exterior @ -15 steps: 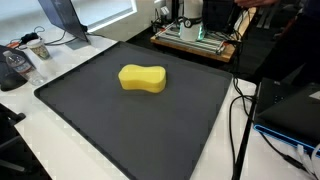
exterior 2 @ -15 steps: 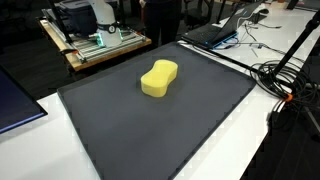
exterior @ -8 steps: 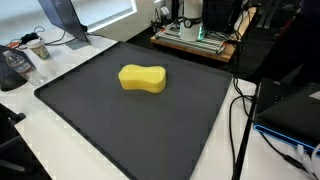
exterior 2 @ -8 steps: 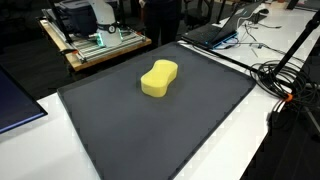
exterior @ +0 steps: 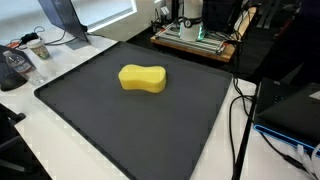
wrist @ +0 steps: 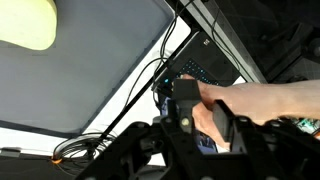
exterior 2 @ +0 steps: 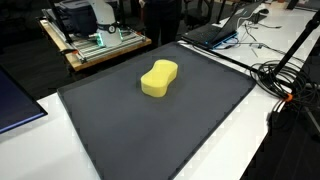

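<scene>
Surface: black mat (exterior: 150, 120) on a white table (exterior: 75, 55).
Arm: only its lower part shows in both exterior views; wrist tilted past the mat's edge, over cables (wrist: 140, 90) and a laptop (wrist: 205, 68).
Gripper (wrist: 205, 112): a person's hand (wrist: 255, 105) lies at its fingers; it is about half open.
Sponge (wrist: 28, 22): on the mat, well apart from the gripper.

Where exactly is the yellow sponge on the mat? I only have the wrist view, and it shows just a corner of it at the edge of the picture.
Observer: The sponge lies flat near the middle of the dark mat. It is peanut-shaped, and bare mat shows all round it in both exterior views.
Operator: What stands past the mat on the side away from the laptop I can see?
Observer: In an exterior view, a machine on a wooden base stands just beyond the mat's edge, well apart from the sponge.
</scene>
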